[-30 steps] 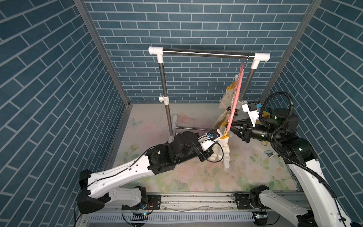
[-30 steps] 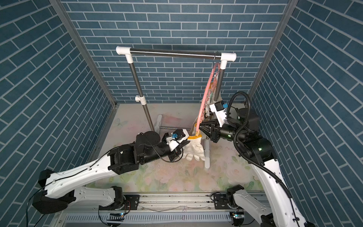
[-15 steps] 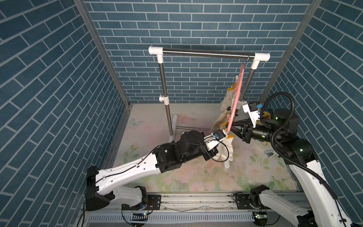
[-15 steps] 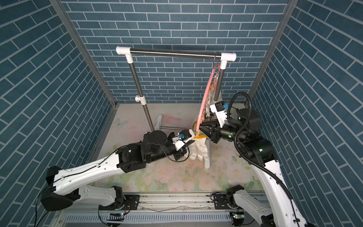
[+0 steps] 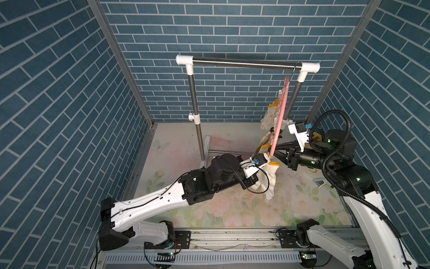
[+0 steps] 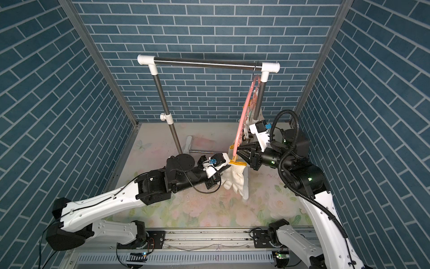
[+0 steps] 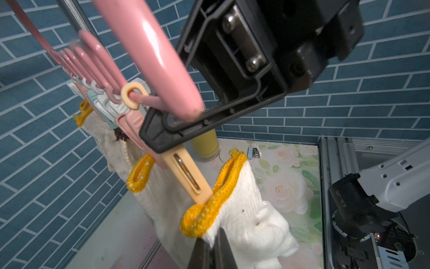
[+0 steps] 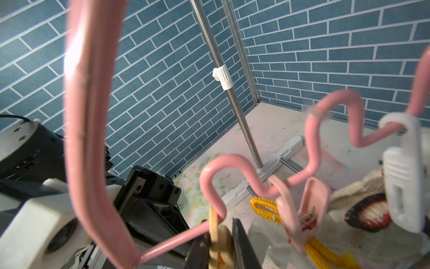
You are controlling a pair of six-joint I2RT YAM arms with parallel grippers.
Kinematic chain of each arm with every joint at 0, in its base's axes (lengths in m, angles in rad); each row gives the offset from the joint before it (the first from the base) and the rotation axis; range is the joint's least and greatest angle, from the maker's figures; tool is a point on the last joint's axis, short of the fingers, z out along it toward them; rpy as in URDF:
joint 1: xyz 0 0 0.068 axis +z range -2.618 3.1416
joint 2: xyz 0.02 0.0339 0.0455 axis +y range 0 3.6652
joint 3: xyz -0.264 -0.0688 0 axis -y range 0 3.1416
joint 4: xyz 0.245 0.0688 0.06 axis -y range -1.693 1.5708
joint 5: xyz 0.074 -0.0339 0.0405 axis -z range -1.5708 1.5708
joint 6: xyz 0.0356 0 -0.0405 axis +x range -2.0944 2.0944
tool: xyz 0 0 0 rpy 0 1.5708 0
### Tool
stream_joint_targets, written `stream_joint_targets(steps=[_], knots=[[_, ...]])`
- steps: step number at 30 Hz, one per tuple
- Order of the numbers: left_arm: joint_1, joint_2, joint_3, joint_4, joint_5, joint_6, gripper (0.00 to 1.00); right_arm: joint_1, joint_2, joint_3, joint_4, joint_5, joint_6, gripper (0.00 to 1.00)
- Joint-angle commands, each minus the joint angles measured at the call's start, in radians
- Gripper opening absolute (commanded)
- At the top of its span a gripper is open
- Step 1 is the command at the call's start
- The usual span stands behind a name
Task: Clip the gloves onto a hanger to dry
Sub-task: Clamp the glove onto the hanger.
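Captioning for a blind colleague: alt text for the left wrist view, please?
The left gripper pinches a white glove just below its yellow cuff, holding it up to a peach clip whose tip meets the cuff. The right gripper grips that clip's top under the pink hanger.

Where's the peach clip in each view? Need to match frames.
In a top view: peach clip, tiny, at the lower tip of the pink hanger.
In a top view: same spot, above the white glove.
Left wrist: mid-picture, tip at the yellow cuff of the white glove that the left claw pinches.
Right wrist: squeezed in the right claw.
Shared landmark: the pink hanger.
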Motion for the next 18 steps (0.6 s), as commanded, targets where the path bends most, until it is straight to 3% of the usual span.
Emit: stream_joint_targets(steps=[1,18], knots=[[-0.001,-0.014,-0.023,0.050,-0.038,0.003,0.00,-0.004,-0.013,0.014,0.008,-0.005,-0.040,0.15],[0.007,-0.002,-0.032,0.122,-0.053,0.004,0.00,-0.003,-0.023,0.002,0.017,-0.019,-0.032,0.15]])
